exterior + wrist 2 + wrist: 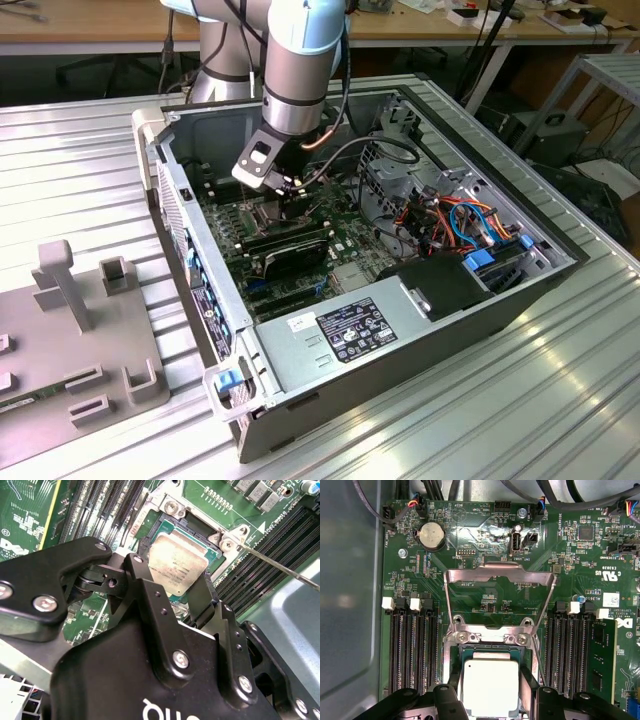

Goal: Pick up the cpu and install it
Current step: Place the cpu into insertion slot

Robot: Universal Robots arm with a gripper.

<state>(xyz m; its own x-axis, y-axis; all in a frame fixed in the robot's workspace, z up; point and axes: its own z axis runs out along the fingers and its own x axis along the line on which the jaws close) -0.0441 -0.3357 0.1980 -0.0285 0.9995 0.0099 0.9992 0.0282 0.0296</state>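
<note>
Pincer (pixel 175 577) first: its two black fingers (pixel 147 587) are pressed against opposite edges of the cpu (pixel 177 562), so the chip is clamped between them. In both wrist views the cpu's dull silver top is turned upward, and it is held directly over the socket (pixel 167 526) – whether it already rests in the socket or hangs just above cannot be told. In the first wrist view the pincer (pixel 491 694) is found with the cpu (pixel 491 682) between its fingers, and a strip of the socket (pixel 470 652) is left uncovered beside the chip. The hinged metal frame (pixel 499 571) is swung open and laid back over the green board (pixel 580 570). A thin wire lever (pixel 280 566) is seen slanting away from the socket's corner. Rows of dark memory slots (pixel 415 650) are set on both sides of the socket, and a round coin battery (pixel 432 535) lies farther off. In the exterior view the arm (pixel 300 70) is reached down into the open computer case (pixel 420 340), which is laid on its side on the ribbed metal table (pixel 90 150) – a grey holder block (pixel 80 340) stands well apart, at the exterior view's left.
</note>
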